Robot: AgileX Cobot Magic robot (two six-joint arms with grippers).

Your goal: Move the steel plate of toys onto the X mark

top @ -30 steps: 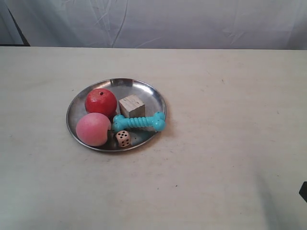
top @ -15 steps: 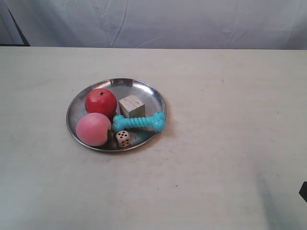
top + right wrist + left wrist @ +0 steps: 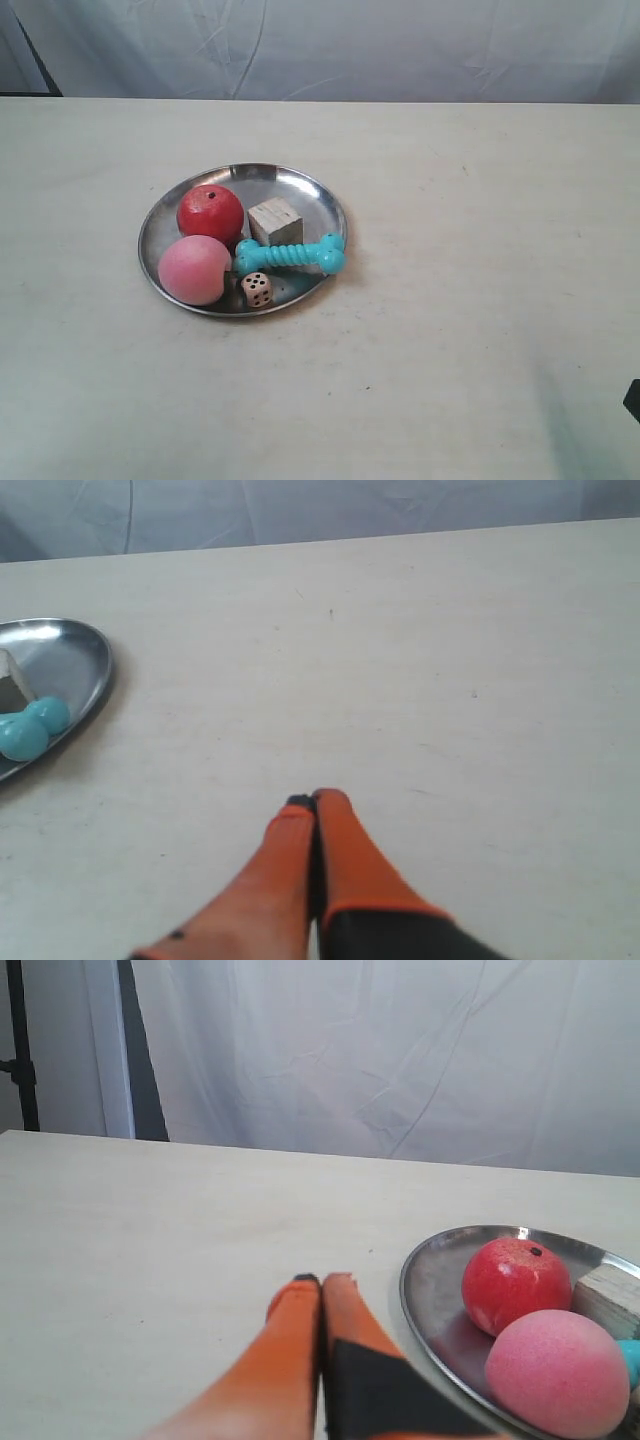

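Five toys [image 3: 195, 270] crowd the steel plate [image 3: 300, 190] left of frame centre on the table [image 3: 480, 350], its rim likely penning them for one carry, while the left arm [image 3: 295, 1380] beside it and the right arm [image 3: 285, 900] farther off show jaws clenched on nothing; no X mark is discernible.

Cream table [image 3: 480, 330], creased white backdrop cloth [image 3: 400, 45], dark upright pole [image 3: 20, 1060]
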